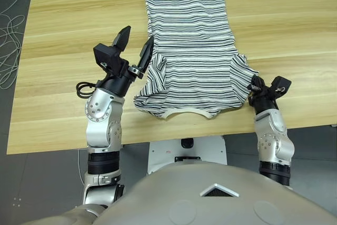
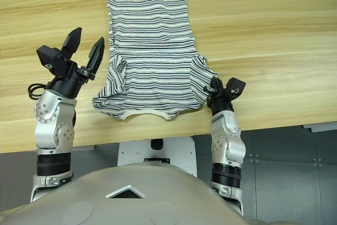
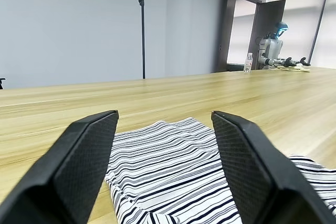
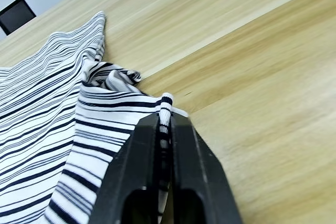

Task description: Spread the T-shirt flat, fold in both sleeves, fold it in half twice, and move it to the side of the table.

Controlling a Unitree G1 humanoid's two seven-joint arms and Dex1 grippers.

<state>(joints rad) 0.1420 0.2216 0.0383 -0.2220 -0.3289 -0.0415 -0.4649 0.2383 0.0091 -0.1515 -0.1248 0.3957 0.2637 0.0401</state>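
Because the striped T-shirt [image 1: 192, 51] is light, limp cloth, it will likely bunch unless taken by its sleeve edges or hem. It lies rumpled on the tabletop [image 1: 79, 19], with its collar close to the near edge. The right hand [image 4: 164, 124] is clamped on the shirt's right sleeve edge. The left hand [image 1: 138, 35], fingers spread, hovers just beside the left sleeve. Bare wood flanks the shirt on both sides.

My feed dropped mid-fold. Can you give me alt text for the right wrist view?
The right gripper has its two black fingers shut on a bunched edge of the black-and-white striped T-shirt. The rest of the T-shirt lies rumpled on the light wooden table beyond the fingers.
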